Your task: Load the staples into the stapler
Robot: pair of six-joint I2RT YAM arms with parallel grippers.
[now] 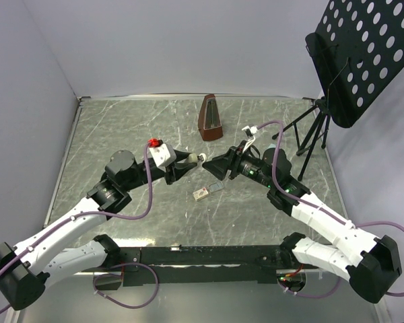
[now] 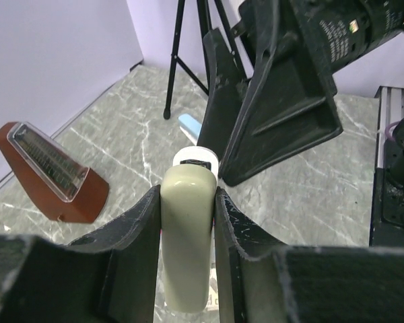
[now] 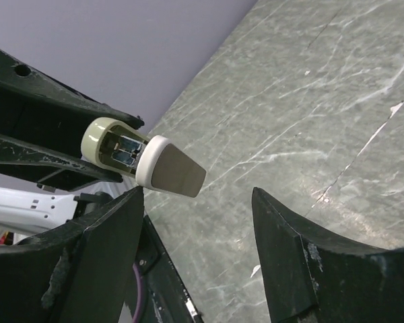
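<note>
So the left gripper [image 2: 186, 202] is clamped on a pale cream plastic stapler with a white end cap [image 3: 145, 158]. It's holding it up off the grey marbled bench [image 1: 121, 121] with that end pointed at the other arm. The right gripper [image 3: 196, 202] is spread open with nothing in it, hovering right in front of the stapler, close but not touching as far as I can see. The right wrist view shows a bit of metal inside the stapler's body, but I can't tell whether the magazine is actually open. The staples are down on the bench: a tiny cream-tan box with a hint of reddish print [image 1: 201, 194], just below where the two grippers meet. There's a small greyish-blue piece [image 1: 216, 188] right beside it, might be a loose strip, can't say. Progress-wise I'd call it early: stapler picked up and presented, nothing loaded. Left to do: open it, fetch a strip, slide it in, shut it. The brown wooden metronome [image 1: 210, 118] at the back is well out of the way.
</note>
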